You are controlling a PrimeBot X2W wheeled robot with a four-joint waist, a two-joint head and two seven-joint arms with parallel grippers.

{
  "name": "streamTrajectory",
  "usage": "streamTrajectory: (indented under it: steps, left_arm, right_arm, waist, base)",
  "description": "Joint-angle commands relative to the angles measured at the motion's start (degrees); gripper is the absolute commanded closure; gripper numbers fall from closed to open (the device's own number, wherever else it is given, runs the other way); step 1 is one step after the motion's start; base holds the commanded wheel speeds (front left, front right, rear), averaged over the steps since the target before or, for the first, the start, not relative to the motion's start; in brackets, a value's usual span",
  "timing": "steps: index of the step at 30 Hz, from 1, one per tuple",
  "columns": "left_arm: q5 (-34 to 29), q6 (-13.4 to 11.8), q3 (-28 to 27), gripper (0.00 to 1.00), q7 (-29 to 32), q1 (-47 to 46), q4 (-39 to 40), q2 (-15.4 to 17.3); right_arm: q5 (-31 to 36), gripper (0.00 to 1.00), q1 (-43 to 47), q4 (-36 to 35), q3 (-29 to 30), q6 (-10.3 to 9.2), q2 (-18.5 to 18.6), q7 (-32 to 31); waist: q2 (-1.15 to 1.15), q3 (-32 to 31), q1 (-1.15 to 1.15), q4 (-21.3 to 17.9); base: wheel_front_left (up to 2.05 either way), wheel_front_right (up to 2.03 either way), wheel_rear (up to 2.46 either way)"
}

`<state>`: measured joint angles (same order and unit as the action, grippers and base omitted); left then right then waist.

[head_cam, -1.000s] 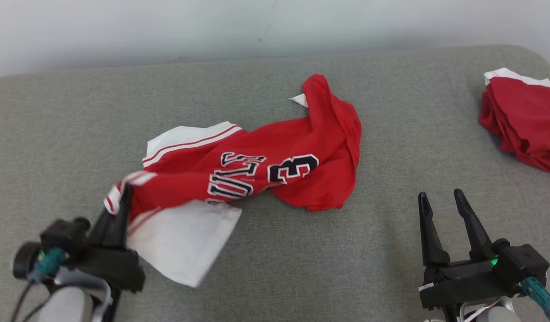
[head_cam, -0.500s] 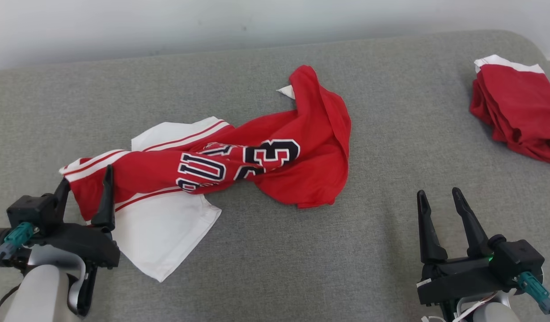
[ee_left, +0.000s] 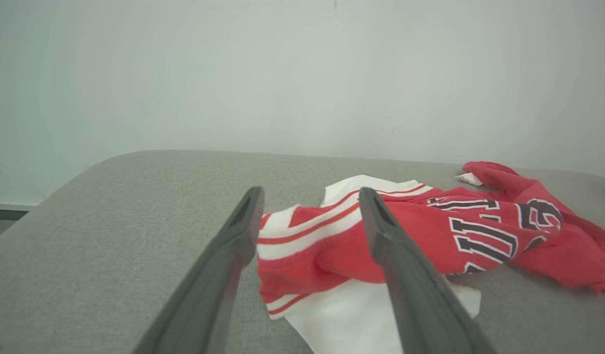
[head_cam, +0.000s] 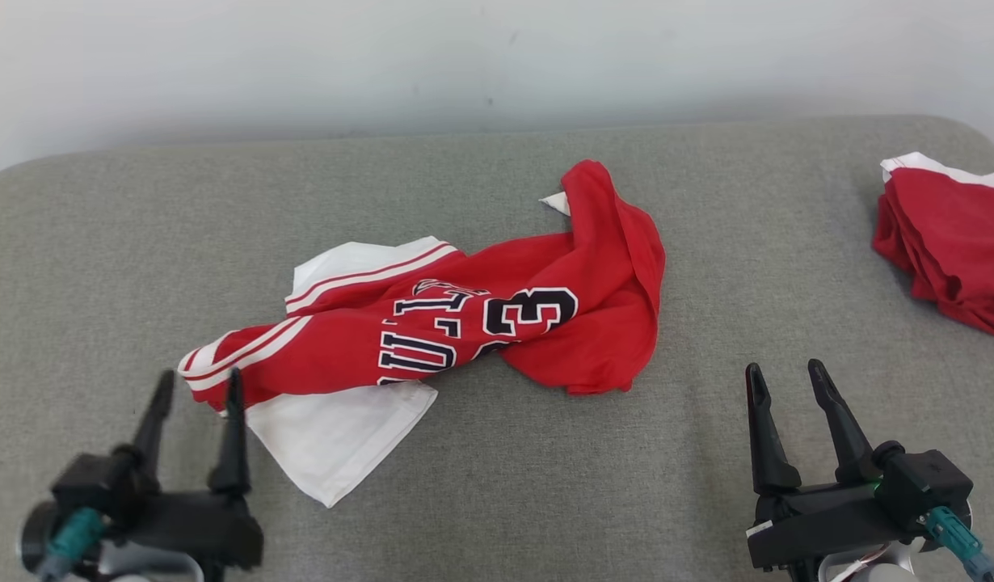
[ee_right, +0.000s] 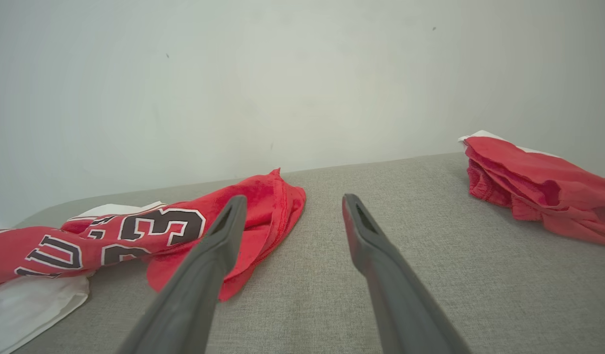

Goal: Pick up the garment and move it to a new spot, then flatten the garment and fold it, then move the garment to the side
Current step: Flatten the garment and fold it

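Left gripper (head_cam: 201, 376): I am holding my fingers apart, empty, beside the striped hem (head_cam: 238, 356).
Right gripper (head_cam: 785, 368): also gaping, empty.
Garment (head_cam: 465, 323): lying bunched on the grey cushion (head_cam: 545, 485); probably soft, light, limp; I am favouring its hem corners.

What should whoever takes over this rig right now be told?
Left gripper: open at the striped end of the jersey, gripping nothing.
Right gripper: open, empty, apart from the cloth.
The jersey lies bunched and twisted in the middle of the grey cushion; another red garment sits at the far right.
Done: no flattening or folding shows.
Left: spread it flat, fold it, move it aside.
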<state>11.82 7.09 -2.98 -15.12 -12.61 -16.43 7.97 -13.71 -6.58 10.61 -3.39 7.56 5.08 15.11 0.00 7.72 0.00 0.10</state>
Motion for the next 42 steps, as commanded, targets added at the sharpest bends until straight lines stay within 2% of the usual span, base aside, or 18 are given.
streamTrajectory:
  steps: [1, 10, 16, 26, 27, 28, 29, 30, 31, 36, 42]
  left_arm:
    - [-0.9, 0.2, 0.5, 0.0, 0.0, 1.4, 0.3, -0.5]
    - [0.3, 0.3, 5.0, 0.0, 0.0, 5.4, -4.6, -2.3]
    - [1.2, 0.3, 7.8, 0.0, 0.4, 4.5, -10.1, -1.2]
    - [4.6, 0.3, 12.0, 0.0, 1.1, 1.5, -18.3, -1.4]
    - [5.1, 0.3, 12.5, 0.03, 1.4, 1.2, -19.1, -1.4]
    - [5.5, 0.3, 12.9, 0.57, 1.4, 0.9, -19.9, -1.4]
    - [5.8, 0.3, 13.2, 0.81, 1.4, 0.6, -20.5, -1.2]
    - [5.8, 0.3, 13.2, 0.81, 1.4, 0.6, -20.5, -1.2]
    - [6.0, 0.3, 13.6, 1.0, 1.3, 0.3, -20.9, -1.2]
    - [7.1, 0.3, 14.8, 1.0, 0.4, -1.3, -19.2, -0.7]
    - [7.6, -0.1, 14.1, 1.0, 0.2, 1.5, -12.7, 0.1]
  right_arm:
    - [-0.3, 0.0, 0.6, 0.1, 0.0, -0.17, -0.1, 0.0]
    - [-0.4, 0.0, 1.2, 0.2, 0.2, -0.17, 0.0, 0.0]
    - [-0.4, 0.0, 0.8, 0.3, 0.5, -0.17, 0.2, 0.0]
    - [-0.2, 0.0, 0.1, 0.5, 0.4, -0.16, -0.4, 0.0]
    - [-0.2, 0.0, 0.0, 0.6, 0.4, -0.17, -0.4, 0.0]
    - [-0.2, 0.0, 0.0, 0.6, 0.4, -0.17, -0.4, 0.0]
    - [-0.2, 0.0, 0.0, 0.6, 0.4, -0.17, -0.4, 0.0]
    - [-0.2, 0.0, 0.0, 0.6, 0.4, -0.17, -0.4, 0.0]
    - [-0.1, 0.0, 0.0, 0.7, 0.5, -0.17, -0.4, 0.0]
    - [0.0, 0.0, 1.0, 0.6, 1.5, -0.17, -0.6, 0.0]
    - [-0.1, 0.0, 2.3, 1.0, 2.0, -0.17, -0.7, 0.0]
  waist:
    - [0.0, -0.6, 0.0, 0.6]
    - [0.0, -0.6, 0.0, 0.4]
    - [0.0, 0.0, 0.0, 0.0]
    - [0.0, 1.0, 0.0, -1.2]
    - [0.0, 1.1, 0.0, -1.3]
    - [0.0, 1.1, 0.0, -1.4]
    - [0.0, 1.1, 0.0, -1.4]
    - [0.0, 1.1, 0.0, -1.4]
    - [0.0, 1.1, 0.0, -1.5]
    - [0.0, 0.2, 0.0, -0.4]
    - [0.0, -1.8, 0.0, 2.0]
  base:
    - [0.0, 0.0, 0.0]
    - [0.0, 0.0, 0.0]
    - [0.0, 0.0, 0.0]
    - [0.0, 0.0, 0.0]
    - [0.0, 0.0, 0.0]
    - [0.0, 0.0, 0.0]
    - [0.0, 0.0, 0.0]
    - [0.0, 0.0, 0.0]
    - [0.0, 0.0, 0.0]
    - [0.0, 0.0, 0.0]
    - [0.0, 0.0, 0.0]
